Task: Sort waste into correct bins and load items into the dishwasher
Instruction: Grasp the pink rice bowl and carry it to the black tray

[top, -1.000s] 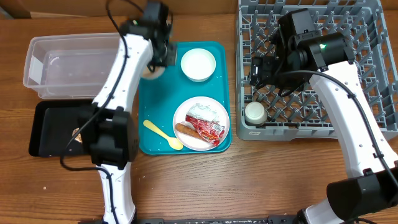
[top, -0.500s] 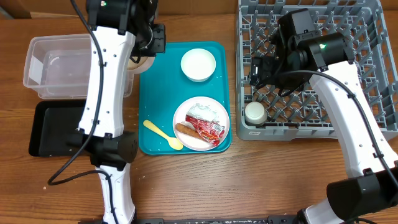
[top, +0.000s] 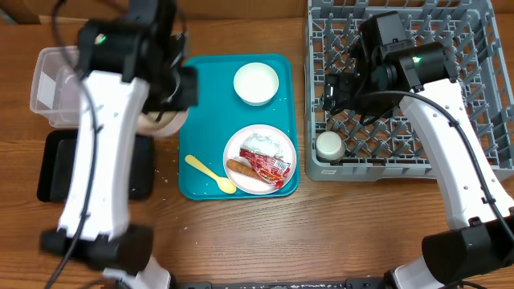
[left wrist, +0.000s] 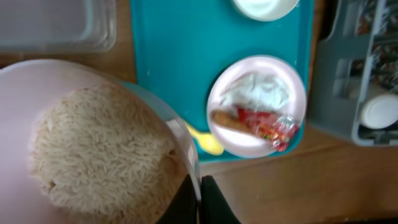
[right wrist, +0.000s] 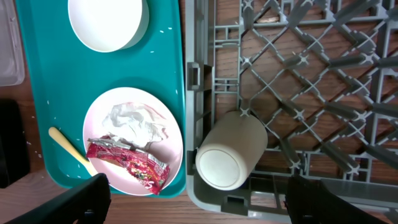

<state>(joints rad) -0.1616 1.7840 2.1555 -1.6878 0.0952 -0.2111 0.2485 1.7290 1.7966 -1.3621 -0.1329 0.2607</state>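
Shifted since the earlier frame: the left arm, swung from the far-left corner of the teal tray [top: 209, 104] out over the worktop [top: 321, 233]; the right arm is unchanged. Left fingers [left wrist: 214, 202]: clamped on the rim of a bowl [left wrist: 25, 93] full of rice [left wrist: 99, 155], which is held over the gap between tub [top: 56, 80], black tray [top: 50, 172] and teal tray. Right fingers [right wrist: 81, 202]: spread wide, nothing held, hung over the rack [top: 482, 24]. Done: one cup [top: 329, 144], lying in the rack's near-left corner. In hand, as judged: rice to be tipped into a bin. Left: on the teal tray, a plate [top: 233, 148] bearing sausage [top: 241, 170], napkin [top: 261, 144] and wrapper [top: 271, 166], all unsorted; a spoon [top: 210, 174] beside it; a second bowl [top: 255, 83], empty. Little of the task is judged complete.
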